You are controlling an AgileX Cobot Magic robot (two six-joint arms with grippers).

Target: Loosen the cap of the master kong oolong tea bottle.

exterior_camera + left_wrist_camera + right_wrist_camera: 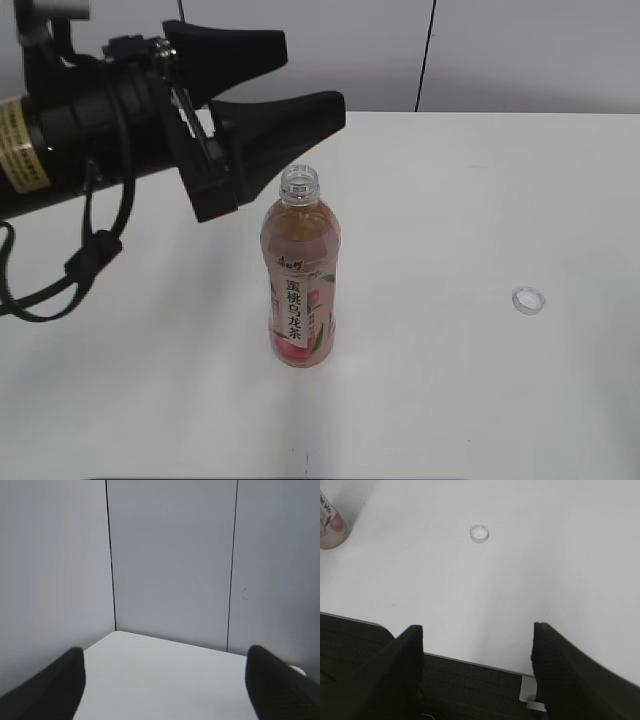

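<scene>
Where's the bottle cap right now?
The cap is off the bottle, lying on the white table at the right of the exterior view, well apart from the uncapped master kong oolong tea bottle. The right wrist view also shows it.

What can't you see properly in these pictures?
- Right pincer: absent from the exterior view; only the wrist view shows it.
- Bottle: right wrist view's edge cuts off all but its base.
- Cap: too small for its markings.
- Left pincer: wrist view's bottom edge crops it.
</scene>
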